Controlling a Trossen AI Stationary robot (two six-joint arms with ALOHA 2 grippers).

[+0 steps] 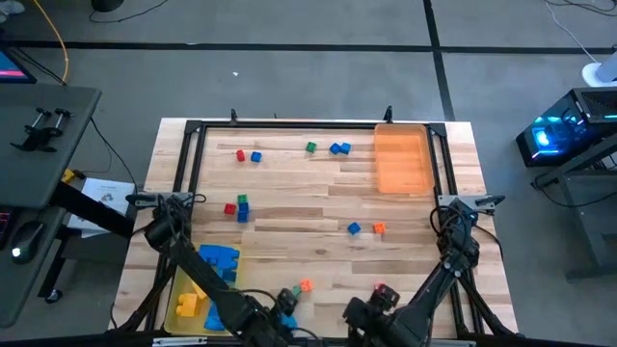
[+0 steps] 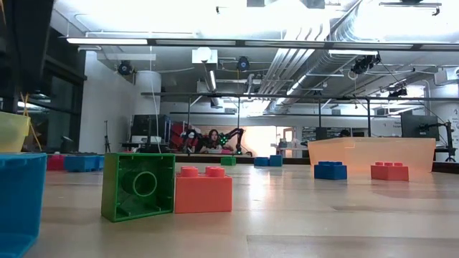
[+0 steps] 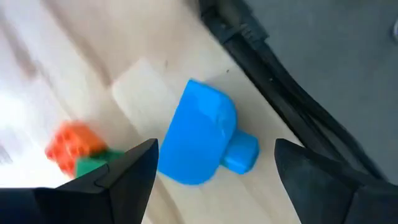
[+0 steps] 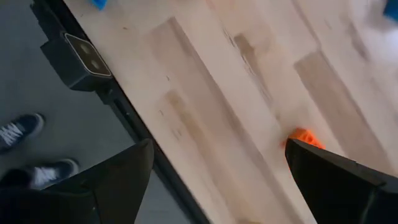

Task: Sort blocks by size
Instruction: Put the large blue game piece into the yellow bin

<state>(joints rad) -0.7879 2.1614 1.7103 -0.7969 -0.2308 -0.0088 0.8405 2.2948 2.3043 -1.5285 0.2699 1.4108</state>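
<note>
High view shows the blocks scattered over the pale wooden tabletop (image 1: pixel 318 198): tiny red (image 1: pixel 240 155), green (image 1: pixel 310 147), blue (image 1: pixel 354 228) and orange (image 1: pixel 379 228) studded plastic cubes across the middle and far half. Larger blue bricks (image 1: pixel 220 261) and a yellow brick (image 1: pixel 189 305) lie in the translucent yellow tray (image 1: pixel 178 285) at the near left corner. An orange tray (image 1: pixel 402 159) sits at the far right. No writing is readable. The left hand (image 3: pixel 214 163), fingers apart, hovers over a blue block (image 3: pixel 202 134) near the near edge; the right hand (image 4: pixel 217 171), also spread, hangs at the near edge beside an orange block (image 4: pixel 305 137).
</note>
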